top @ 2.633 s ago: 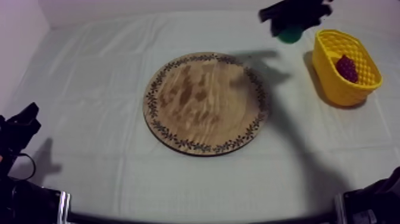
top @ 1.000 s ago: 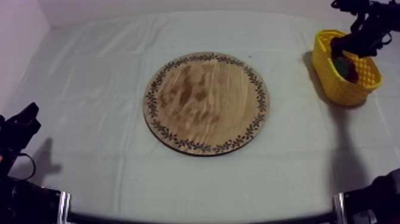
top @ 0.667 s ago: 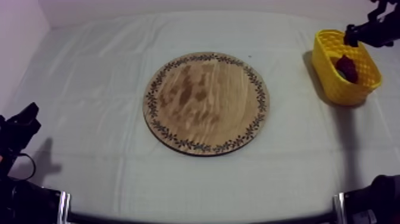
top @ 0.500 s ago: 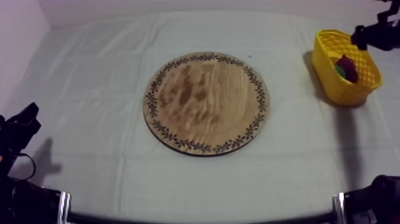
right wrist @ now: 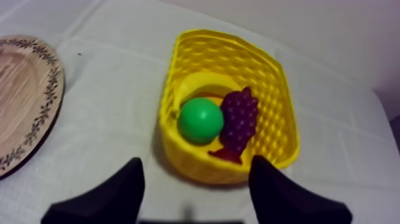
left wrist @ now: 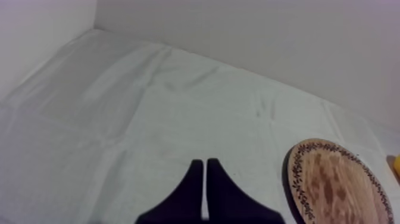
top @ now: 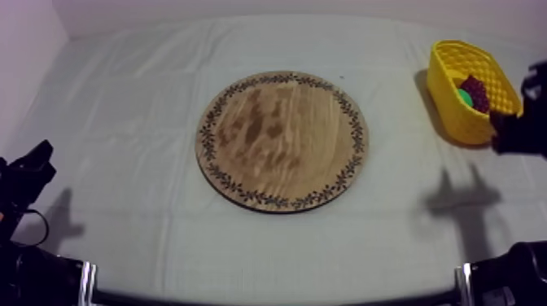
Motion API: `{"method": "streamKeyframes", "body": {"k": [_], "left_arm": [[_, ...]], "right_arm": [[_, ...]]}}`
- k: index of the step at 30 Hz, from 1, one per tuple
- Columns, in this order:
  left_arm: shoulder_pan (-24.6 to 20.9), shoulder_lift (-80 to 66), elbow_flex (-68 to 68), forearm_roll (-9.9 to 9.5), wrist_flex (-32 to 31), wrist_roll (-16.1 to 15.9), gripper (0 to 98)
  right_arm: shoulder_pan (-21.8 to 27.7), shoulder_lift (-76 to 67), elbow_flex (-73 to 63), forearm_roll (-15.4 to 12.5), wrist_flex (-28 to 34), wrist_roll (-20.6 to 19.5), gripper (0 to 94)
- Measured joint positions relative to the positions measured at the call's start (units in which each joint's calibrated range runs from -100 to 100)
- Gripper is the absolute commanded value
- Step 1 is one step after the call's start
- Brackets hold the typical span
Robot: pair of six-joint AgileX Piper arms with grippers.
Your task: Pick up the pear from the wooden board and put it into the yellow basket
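Nearest, low at the left side of the table [top: 122, 106] under its grey-white cloth, the left claw [left wrist: 204, 167] is held with its two black fingers [left wrist: 190, 184] pressed together. Farther in, the round wooden board with a patterned rim [top: 282, 140] is laid flat in the middle of the table. Past it, at the right side, the right claw [right wrist: 196, 164] is held spread wide, just in front of the yellow basket [right wrist: 280, 101]. Inside the basket the round green pear [right wrist: 201, 120] is seen, touching the bunch of dark purple grapes [right wrist: 240, 116] beside it.

Slanted overhead, low wrists; common board [top: 281, 140]
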Motion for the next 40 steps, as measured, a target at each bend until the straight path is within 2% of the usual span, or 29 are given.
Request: {"method": "streamKeyframes", "body": {"k": [7, 12, 16, 18, 21, 26, 32, 40], "left_arm": [[0.0, 0.0, 0.0, 0.0, 0.0, 0.0, 0.1], [0.0, 0.0, 0.0, 0.0, 0.0, 0.0, 0.1], [0.0, 0.0, 0.0, 0.0, 0.0, 0.0, 0.1], [0.0, 0.0, 0.0, 0.0, 0.0, 0.0, 0.1], [0.0, 0.0, 0.0, 0.0, 0.0, 0.0, 0.1], [0.0, 0.0, 0.0, 0.0, 0.0, 0.0, 0.1], [0.0, 0.0, 0.0, 0.0, 0.0, 0.0, 0.1], [0.0, 0.0, 0.0, 0.0, 0.0, 0.0, 0.1]], "right_arm": [[-1.7, -18.9, 11.2, -2.5, 6.7, -1.7, 13.5], [-2.3, -28.3, 11.6, -4.5, 13.4, -2.7, 3.2], [-2.6, -32.2, 11.2, -4.7, 18.7, -4.4, 1.1], [-2.6, -32.8, 11.2, -4.7, 19.1, -5.4, 0.8], [-2.6, -32.9, 12.3, -4.5, 18.2, -6.1, 0.6], [-2.2, -32.9, 13.6, -2.3, 13.3, -6.8, 1.5], [-2.1, -32.9, 13.8, -1.9, 13.2, -3.9, 0.6], [-2.0, -32.9, 13.8, -1.9, 12.7, -4.1, 0.5]]}}
